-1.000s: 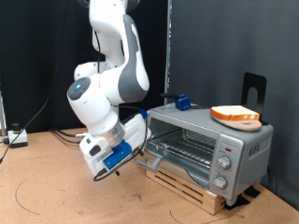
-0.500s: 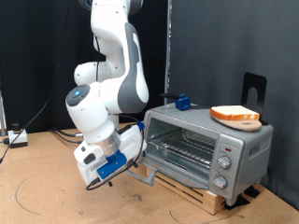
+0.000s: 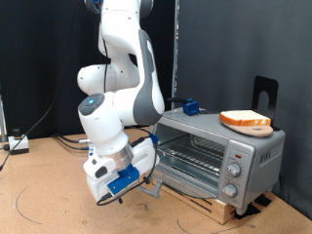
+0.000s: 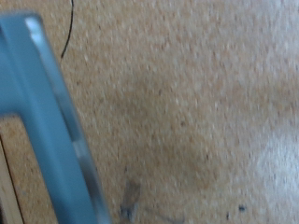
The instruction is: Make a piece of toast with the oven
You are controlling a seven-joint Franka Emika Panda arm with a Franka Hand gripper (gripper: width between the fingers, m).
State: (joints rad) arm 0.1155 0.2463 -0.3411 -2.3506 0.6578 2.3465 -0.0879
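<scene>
Cork-brown floor under our gripper (image 3: 146,185) — grip unclear — oven (image 3: 216,149) door down beside it, toast (image 3: 246,120) unloaded up top.

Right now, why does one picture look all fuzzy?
The wrist view is blurred: only speckled brown floor and a smeared blue-grey edge show. The exterior view is sharp, showing the tool low beside the oven, with the toast on top.

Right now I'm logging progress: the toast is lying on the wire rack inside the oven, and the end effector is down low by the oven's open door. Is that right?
Not quite. The exterior view shows the toast lying on top of the oven, on a round plate, not on the wire rack inside. The rest holds: the end effector is low by the open door.
</scene>
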